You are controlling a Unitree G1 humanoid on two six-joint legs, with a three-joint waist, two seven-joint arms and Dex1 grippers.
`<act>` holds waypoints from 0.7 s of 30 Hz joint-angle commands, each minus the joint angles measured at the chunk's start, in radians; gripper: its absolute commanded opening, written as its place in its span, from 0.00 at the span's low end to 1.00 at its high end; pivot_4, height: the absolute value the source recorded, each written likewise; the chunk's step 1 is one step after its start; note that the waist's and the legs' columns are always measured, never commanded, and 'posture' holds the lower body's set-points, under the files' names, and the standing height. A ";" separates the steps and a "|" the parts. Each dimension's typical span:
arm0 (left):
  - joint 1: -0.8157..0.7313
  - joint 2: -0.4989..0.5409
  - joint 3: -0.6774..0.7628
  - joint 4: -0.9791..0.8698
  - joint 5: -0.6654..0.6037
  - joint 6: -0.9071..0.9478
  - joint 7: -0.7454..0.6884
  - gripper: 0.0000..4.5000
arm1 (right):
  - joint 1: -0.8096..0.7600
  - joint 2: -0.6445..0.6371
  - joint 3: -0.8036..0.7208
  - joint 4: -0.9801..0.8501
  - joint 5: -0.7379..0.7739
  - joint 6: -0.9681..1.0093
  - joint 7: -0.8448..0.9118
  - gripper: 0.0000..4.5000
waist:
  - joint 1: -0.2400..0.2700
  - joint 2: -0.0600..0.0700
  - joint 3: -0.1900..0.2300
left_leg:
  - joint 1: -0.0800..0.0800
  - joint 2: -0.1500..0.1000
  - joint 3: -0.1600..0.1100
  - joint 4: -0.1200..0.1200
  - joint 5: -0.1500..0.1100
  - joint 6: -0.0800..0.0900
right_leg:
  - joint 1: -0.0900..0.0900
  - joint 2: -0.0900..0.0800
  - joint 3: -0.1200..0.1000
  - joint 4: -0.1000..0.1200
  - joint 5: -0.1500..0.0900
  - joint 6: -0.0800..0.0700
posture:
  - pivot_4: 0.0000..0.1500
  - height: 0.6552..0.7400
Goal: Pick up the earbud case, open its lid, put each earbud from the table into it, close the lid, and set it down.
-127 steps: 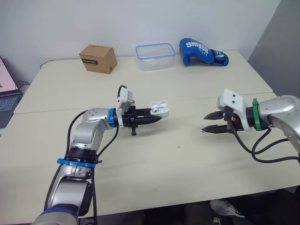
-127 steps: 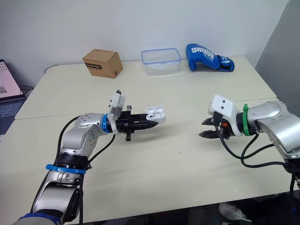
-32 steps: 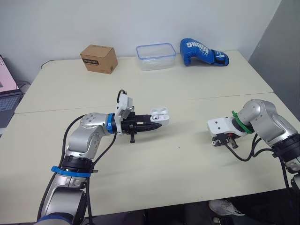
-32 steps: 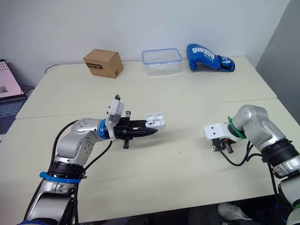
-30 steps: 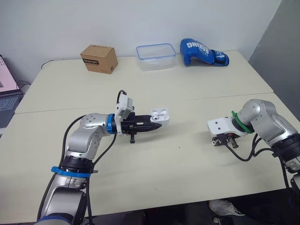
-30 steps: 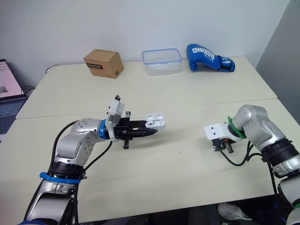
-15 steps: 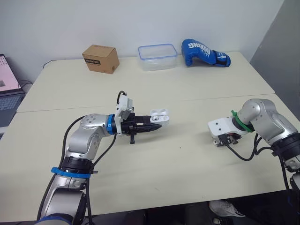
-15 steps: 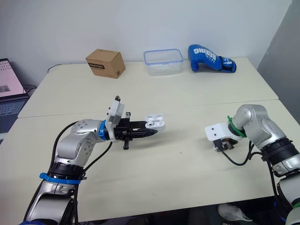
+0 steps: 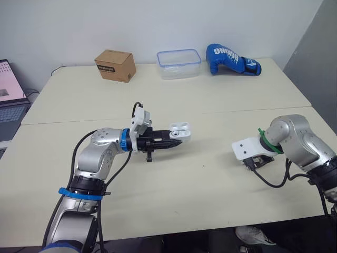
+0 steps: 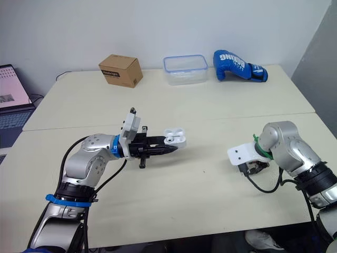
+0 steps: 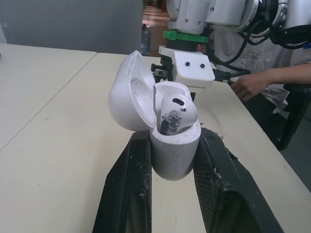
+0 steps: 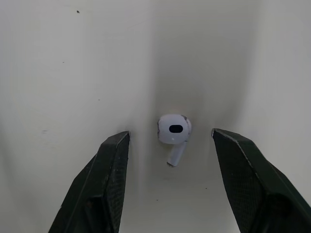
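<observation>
Right wrist view tells us most: our right gripper point(image 12: 170, 137), level and clear of the table point(image 12: 73, 58) seconds ago, now points down, fingers wide either side of the loose earbud point(image 12: 173, 130), touching nothing. We judge the second pickup is next. Our left gripper point(image 11: 175, 141) still clamps the open earbud case point(image 11: 174, 158), one bud point(image 11: 176, 109) seated. From the head, the white wrist mount point(image 9: 245, 149) covers those fingers; the case's other slot we cannot make out.

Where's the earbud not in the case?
Right wrist view: the white earbud lies on the beige table, robot's right side, between the open right claw's fingers.
</observation>
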 commanded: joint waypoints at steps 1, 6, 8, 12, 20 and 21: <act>-0.018 -0.005 0.003 -0.022 -0.010 -0.017 0.003 0.18 | 0.011 -0.004 0.010 -0.048 -0.032 0.042 0.035 0.62 | 0.000 0.000 0.000 | 0.000 0.000 0.000 0.000 0.000 0.000 | 0.000 0.000 0.000 0.000 0.000 0.000 | 1.00 0.89; -0.020 -0.006 0.001 -0.018 -0.006 -0.020 0.002 0.18 | 0.010 0.008 0.018 -0.073 -0.044 0.075 0.047 0.62 | 0.000 0.000 0.000 | 0.000 0.000 0.000 0.000 0.000 0.000 | 0.000 0.000 0.000 0.000 0.000 0.000 | 1.00 0.89; -0.019 -0.005 0.001 -0.018 -0.005 -0.021 0.002 0.18 | 0.007 0.013 0.020 -0.073 -0.048 0.078 0.047 0.62 | -0.001 0.000 0.000 | 0.000 0.000 0.000 0.000 0.000 0.000 | 0.000 0.000 0.000 0.000 0.000 0.000 | 1.00 0.89; -0.017 -0.004 0.002 -0.018 -0.004 -0.023 0.003 0.18 | -0.003 0.021 0.022 -0.068 -0.050 0.080 0.050 0.62 | -0.001 0.000 0.000 | 0.000 0.000 0.000 0.000 0.000 0.000 | 0.000 0.000 0.000 0.000 0.000 0.000 | 1.00 0.89; -0.011 -0.001 0.005 -0.025 -0.003 -0.022 0.008 0.18 | -0.012 0.034 0.022 -0.065 -0.051 0.076 0.054 0.49 | -0.003 0.000 0.000 | 0.000 0.000 0.000 0.000 0.000 0.000 | 0.000 0.000 0.000 0.000 0.000 0.000 | 1.00 0.89; -0.011 -0.001 0.005 -0.026 -0.003 -0.022 0.009 0.18 | -0.013 0.036 0.022 -0.063 -0.053 0.075 0.054 0.49 | -0.003 0.000 0.000 | 0.000 0.000 0.000 0.000 0.000 0.000 | 0.000 0.000 0.000 0.000 0.000 0.000 | 1.00 0.89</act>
